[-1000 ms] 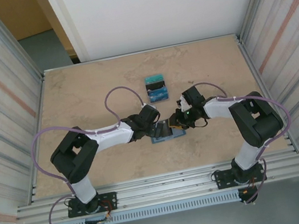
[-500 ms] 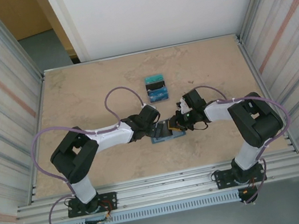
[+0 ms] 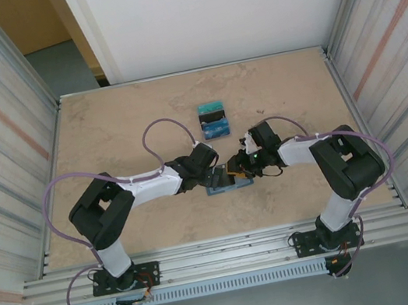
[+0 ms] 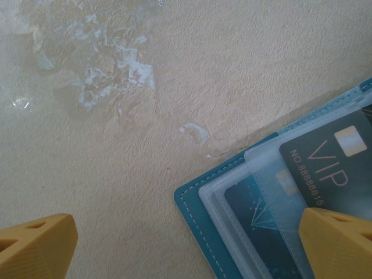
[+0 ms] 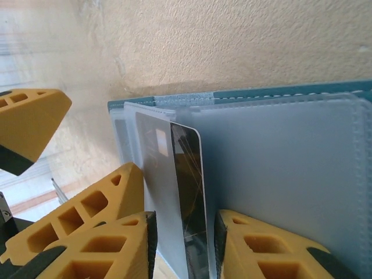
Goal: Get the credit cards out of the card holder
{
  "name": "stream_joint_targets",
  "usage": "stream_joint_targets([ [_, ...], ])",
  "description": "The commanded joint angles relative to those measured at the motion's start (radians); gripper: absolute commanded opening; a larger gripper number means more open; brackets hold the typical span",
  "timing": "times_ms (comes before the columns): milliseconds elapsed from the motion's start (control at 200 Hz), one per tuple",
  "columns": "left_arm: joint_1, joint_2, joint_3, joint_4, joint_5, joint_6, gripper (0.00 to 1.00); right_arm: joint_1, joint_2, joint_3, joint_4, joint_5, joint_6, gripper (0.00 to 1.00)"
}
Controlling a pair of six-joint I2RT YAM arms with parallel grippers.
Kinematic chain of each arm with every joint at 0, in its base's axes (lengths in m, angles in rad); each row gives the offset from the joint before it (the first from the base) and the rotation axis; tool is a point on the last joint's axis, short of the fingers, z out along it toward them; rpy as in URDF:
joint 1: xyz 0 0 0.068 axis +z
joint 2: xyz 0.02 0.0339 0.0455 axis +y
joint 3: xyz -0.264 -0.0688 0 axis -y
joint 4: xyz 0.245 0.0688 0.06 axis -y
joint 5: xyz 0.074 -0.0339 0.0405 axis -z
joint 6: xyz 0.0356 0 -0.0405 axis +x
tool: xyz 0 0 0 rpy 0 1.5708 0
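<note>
Edging leftward since a second ago, the right gripper (image 5: 185, 247) is straddling a dark card (image 5: 189, 174) in the open card holder (image 5: 279, 174) mid-desk (image 3: 119, 120); I cannot tell whether it is pinching. Beside it, the left gripper (image 4: 186, 241) is gaping wide, one finger over the holder.

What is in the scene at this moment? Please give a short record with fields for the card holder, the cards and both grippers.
card holder: lies open on the table, between the two grippers
cards outside: teal card and blue card, on the table beyond the holder
cards inside: VIP card in a clear pocket
left gripper: open, one finger over the holder
right gripper: jaws on either side of a dark card at the holder; whether they grip it cannot be told
</note>
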Motion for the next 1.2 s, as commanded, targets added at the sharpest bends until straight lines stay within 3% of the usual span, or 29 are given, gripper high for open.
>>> stream_joint_targets([
  [0,-0.014,0.019,-0.02,-0.067,0.003,-0.005,0.99,0.009,0.029,-0.009,0.01,-0.014,0.015,0.31],
  [276,-0.014,0.015,-0.02,-0.068,-0.001,-0.007,0.99,0.003,0.031,-0.013,0.029,-0.024,0.023,0.12],
  [401,-0.014,0.002,-0.027,-0.068,-0.009,-0.005,0.99,-0.012,-0.002,-0.006,-0.03,-0.001,-0.01,0.08],
  [932,-0.006,-0.03,-0.029,-0.079,-0.037,0.017,0.99,-0.09,-0.147,0.041,-0.287,0.077,-0.19,0.01],
  [1198,0.004,-0.177,-0.029,-0.079,-0.034,0.036,0.99,-0.096,-0.301,0.076,-0.416,0.115,-0.332,0.02],
])
